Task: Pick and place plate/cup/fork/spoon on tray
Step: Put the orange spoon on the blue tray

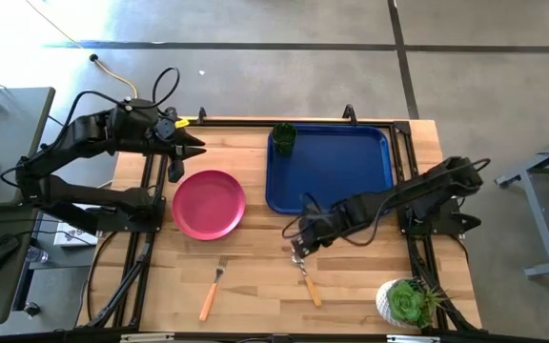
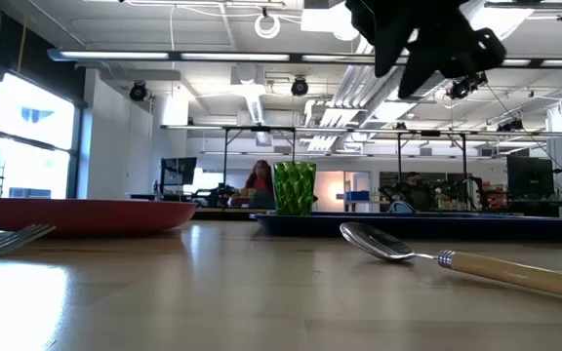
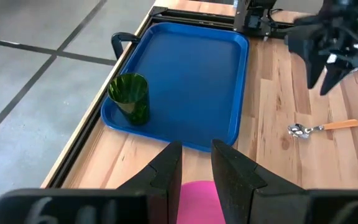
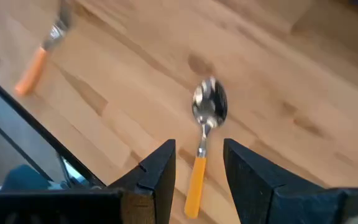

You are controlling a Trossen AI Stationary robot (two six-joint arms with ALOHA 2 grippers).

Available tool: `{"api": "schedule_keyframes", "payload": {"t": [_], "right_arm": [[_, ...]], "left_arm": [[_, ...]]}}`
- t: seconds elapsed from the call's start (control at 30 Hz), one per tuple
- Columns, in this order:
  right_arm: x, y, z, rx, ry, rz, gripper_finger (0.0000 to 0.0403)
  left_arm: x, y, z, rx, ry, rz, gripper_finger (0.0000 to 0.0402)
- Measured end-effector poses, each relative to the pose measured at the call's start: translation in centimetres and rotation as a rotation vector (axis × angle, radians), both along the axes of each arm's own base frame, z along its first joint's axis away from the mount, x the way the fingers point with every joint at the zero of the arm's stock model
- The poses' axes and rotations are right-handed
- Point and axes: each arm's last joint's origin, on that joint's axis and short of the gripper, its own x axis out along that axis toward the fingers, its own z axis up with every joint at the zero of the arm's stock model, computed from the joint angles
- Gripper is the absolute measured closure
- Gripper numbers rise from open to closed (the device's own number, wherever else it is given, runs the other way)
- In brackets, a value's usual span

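Note:
The blue tray (image 1: 341, 171) lies at the table's far middle. The green cup (image 1: 284, 138) stands upright on its base in the tray's far left corner (image 3: 130, 96). Left of the tray, the pink plate (image 1: 208, 203) lies flat on the table. The spoon (image 1: 309, 283) and the fork (image 1: 211, 293) lie flat on the wood near the front edge. My right gripper (image 1: 298, 252) hangs open above the spoon's bowl end, well clear of the table (image 2: 427, 49); in its wrist view the fingers (image 4: 199, 146) stand either side of the orange handle. My left gripper (image 1: 193, 148) is open and raised beyond the plate's far edge.
A green succulent in a white pot (image 1: 408, 303) stands at the table's near right corner, right of the spoon. Black frame rails (image 1: 146, 238) run along the table's left and right sides. Bare wood lies between the fork and the spoon.

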Motion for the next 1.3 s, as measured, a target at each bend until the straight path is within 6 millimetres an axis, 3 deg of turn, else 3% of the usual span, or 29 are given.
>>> {"api": "schedule_keyframes", "payload": {"t": [0.4, 0.73, 1.0, 1.3], "right_arm": [[0.7, 3.8, -4.9, 0.012, 0.155, -0.011, 0.0277], [1.8, 5.9, -7.7, 0.018, 0.137, 0.017, 0.0277], [2.1, 6.8, -9.2, 0.000, 0.137, -0.002, 0.0277], [1.9, 7.0, -9.3, -0.058, 0.113, -0.040, 0.0277]], "left_arm": [[0.1, 0.0, -0.1, 0.013, 0.008, -0.010, 0.0327], [0.1, 0.0, -0.1, 0.011, 0.008, -0.009, 0.0327], [0.1, 0.0, -0.1, 0.010, 0.008, -0.008, 0.0327], [0.1, 0.0, -0.1, -0.002, 0.004, 0.000, 0.0327]]}}
